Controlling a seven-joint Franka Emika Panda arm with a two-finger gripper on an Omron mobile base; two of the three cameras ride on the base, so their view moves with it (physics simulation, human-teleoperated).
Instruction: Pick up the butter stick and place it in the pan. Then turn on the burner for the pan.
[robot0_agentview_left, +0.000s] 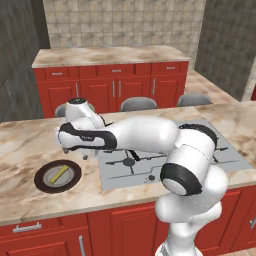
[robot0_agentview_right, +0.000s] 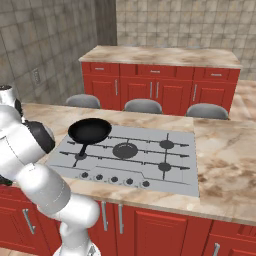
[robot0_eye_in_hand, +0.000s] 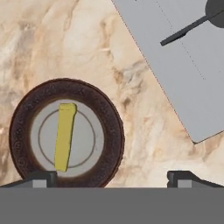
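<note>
The butter stick, a thin pale yellow bar, lies on a dark brown plate with a grey centre, on the marble counter left of the stove. My gripper hovers above the counter just right of the plate. It is open, with its fingertips spread wide and nothing between them. The glossy black pan sits on the stove's rear left burner, with its handle pointing toward the front.
The grey stove top has a row of knobs along its front edge. Three grey stools stand behind the counter. Red cabinets line the far wall.
</note>
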